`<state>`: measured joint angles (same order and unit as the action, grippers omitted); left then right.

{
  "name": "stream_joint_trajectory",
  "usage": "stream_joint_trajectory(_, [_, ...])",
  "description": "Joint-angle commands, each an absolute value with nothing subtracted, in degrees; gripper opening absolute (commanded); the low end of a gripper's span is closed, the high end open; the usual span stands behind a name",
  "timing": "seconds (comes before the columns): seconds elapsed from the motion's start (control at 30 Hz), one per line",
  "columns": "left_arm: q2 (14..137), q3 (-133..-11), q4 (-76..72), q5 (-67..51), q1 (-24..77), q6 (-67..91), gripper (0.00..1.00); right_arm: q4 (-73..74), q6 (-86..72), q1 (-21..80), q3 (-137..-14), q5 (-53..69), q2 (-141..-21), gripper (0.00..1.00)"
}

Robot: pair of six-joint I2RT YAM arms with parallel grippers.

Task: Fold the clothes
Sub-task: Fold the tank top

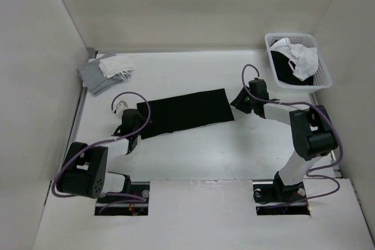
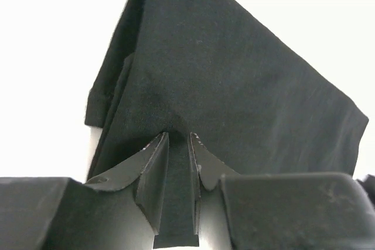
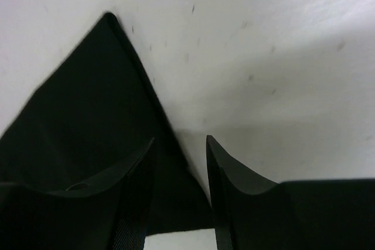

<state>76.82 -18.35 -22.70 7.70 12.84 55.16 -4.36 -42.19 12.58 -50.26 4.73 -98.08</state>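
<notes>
— How far along?
— Lower left, the left gripper (image 2: 177, 134) sits narrow at the black shirt (image 1: 184, 111), grip unclear; the right gripper (image 3: 180, 139) is parted, empty. The shirt lies mid-frame as a strip, likely half folded.
— Beyond?
— Grey-and-white pile (image 1: 105, 71) upper left; unfolded garments (image 1: 299, 60) wait in the basket (image 1: 326, 77), upper right.

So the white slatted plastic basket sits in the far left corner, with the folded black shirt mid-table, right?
No, the white slatted plastic basket sits in the far right corner, per the top external view; the folded black shirt is mid-table.
</notes>
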Motion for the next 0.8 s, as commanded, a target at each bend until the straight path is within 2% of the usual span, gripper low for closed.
stream_joint_trajectory(0.0, [74.10,-16.61,-21.27,4.49,9.10,52.91,0.20,-5.01,-41.74,16.29,-48.17,4.13,-94.92,0.42])
stream_joint_trajectory(0.2, [65.06,-17.66,-18.38,4.30,7.60,52.47,0.25,-2.03,-42.45,25.08,-45.89,0.71,-94.48,0.24])
stream_joint_trajectory(0.3, [61.09,-18.28,-17.75,6.41,8.30,51.42,0.27,-1.41,-45.43,28.77,-42.29,-2.28,-90.63,0.15])
stream_joint_trajectory(0.4, [60.64,-20.12,-17.49,8.43,11.46,50.19,0.27,0.87,-47.11,30.89,-39.12,-3.43,-86.15,0.09])
stream_joint_trajectory(0.5, [62.48,-21.79,-18.10,9.32,15.32,49.83,0.29,4.03,-48.07,33.17,-35.96,-4.65,-81.41,0.09])
stream_joint_trajectory(0.57, [64.76,-22.85,-18.81,9.49,17.61,49.66,0.29,5.36,-49.13,33.79,-33.58,-6.93,-77.62,0.18])
stream_joint_trajectory(0.63, [67.58,-23.46,-20.21,9.05,19.90,49.13,0.29,5.19,-49.83,33.62,-31.21,-8.96,-73.40,0.44])
stream_joint_trajectory(0.7, [68.90,-23.38,-21.26,8.88,21.22,48.61,0.29,3.53,-49.66,32.13,-30.67,-8.88,-72.95,0.57])
stream_joint_trajectory(0.77, [69.26,-22.94,-21.79,8.62,22.10,48.17,0.29,-0.50,-49.22,31.07,-30.85,-5.73,-75.74,0.63])
